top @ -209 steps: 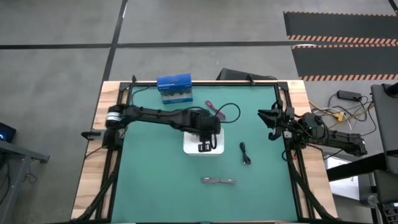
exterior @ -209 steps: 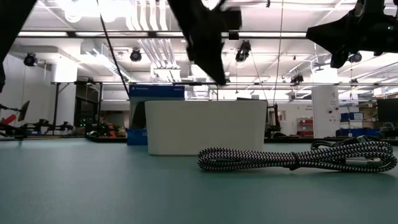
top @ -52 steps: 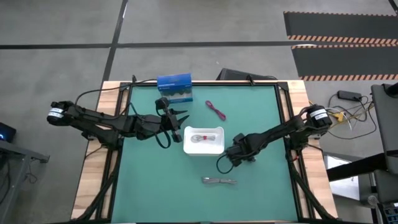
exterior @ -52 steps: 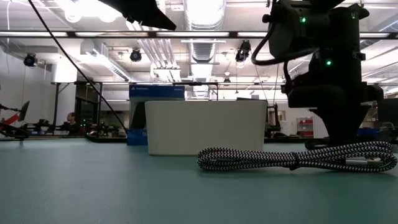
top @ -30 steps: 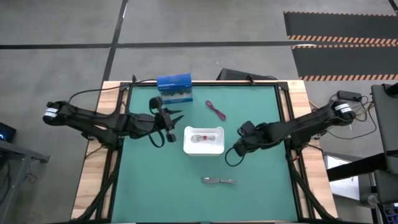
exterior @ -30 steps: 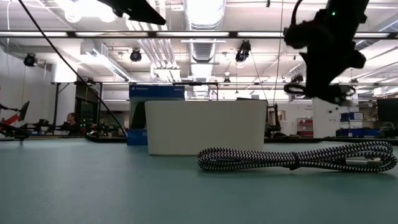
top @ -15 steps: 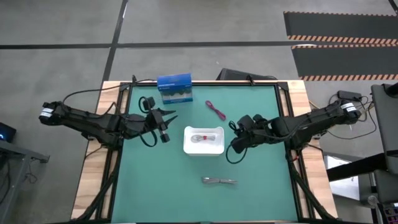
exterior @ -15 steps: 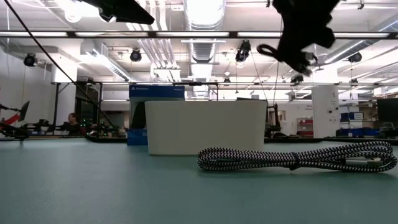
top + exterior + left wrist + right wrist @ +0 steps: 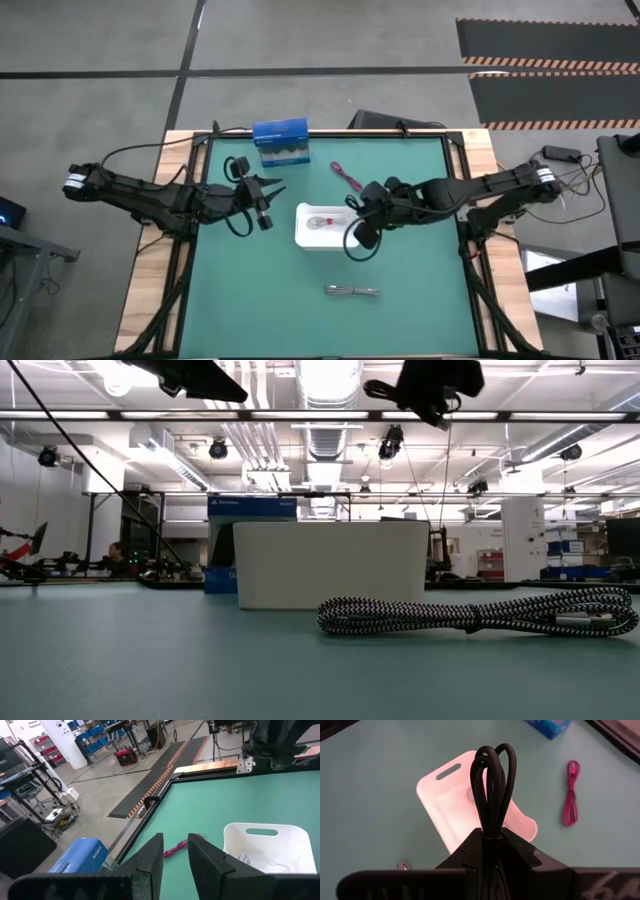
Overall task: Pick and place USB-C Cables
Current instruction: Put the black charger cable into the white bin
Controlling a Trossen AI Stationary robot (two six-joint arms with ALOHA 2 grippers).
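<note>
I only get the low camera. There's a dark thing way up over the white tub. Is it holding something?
Observer: Yes. That is the right gripper, shut on a looped black cable, over the white tray's right edge.
Operator: Is anything inside the tub? I can't see over its wall.
Observer: One whitish cable lies inside it.
Operator: And the other arm?
Observer: The left gripper is open and empty, off to the tray's left.

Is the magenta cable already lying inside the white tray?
No, the magenta cable lies on the green mat, apart from the white tray, as the right wrist view shows plainly.
</note>
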